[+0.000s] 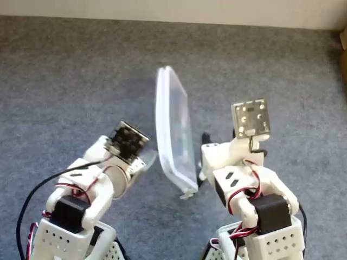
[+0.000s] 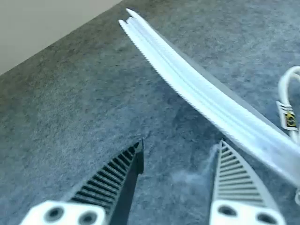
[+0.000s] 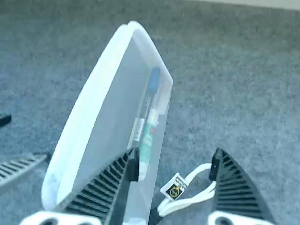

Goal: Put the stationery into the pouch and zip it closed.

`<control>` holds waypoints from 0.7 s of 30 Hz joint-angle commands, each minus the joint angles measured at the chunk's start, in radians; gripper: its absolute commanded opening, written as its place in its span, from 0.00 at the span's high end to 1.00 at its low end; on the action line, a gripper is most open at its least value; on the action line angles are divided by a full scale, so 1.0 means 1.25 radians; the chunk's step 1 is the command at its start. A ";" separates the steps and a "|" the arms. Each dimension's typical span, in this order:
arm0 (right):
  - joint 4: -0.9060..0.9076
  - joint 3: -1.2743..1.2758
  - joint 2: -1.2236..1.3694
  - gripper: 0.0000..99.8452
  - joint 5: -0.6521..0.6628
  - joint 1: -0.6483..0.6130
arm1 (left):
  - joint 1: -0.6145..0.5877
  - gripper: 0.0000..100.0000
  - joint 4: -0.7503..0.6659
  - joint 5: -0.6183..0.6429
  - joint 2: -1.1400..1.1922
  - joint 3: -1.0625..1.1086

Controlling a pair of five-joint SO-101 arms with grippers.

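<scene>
A clear plastic pouch (image 1: 174, 127) stands tilted on its long edge on the carpet between the two arms. Inside it lie a pen with a blue cap and a glue stick with a green label. Its white zipper edge (image 2: 197, 89) runs slantwise just beyond my left gripper (image 2: 180, 143), which is open with only carpet between its fingers; the white finger (image 2: 232, 171) is close to the zipper edge. My right gripper (image 3: 176, 154) is open at the pouch's near corner, one black finger (image 3: 110, 180) against the pouch wall. A white cord with a tag (image 3: 185, 192) lies between the right fingers.
Grey carpet (image 1: 81, 81) covers the whole surface, with open room to the left, right and far side of the pouch. A pale wall strip (image 1: 173, 8) runs along the far edge.
</scene>
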 commanded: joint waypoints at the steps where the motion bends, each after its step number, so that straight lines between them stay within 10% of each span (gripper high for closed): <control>1: 0.075 -0.050 -0.013 0.77 0.011 -0.012 | -0.066 0.76 0.000 0.011 -0.014 -0.063; 21: 0.078 0.228 -0.014 0.77 0.012 -0.007 | -0.252 0.76 0.102 0.007 -0.015 0.024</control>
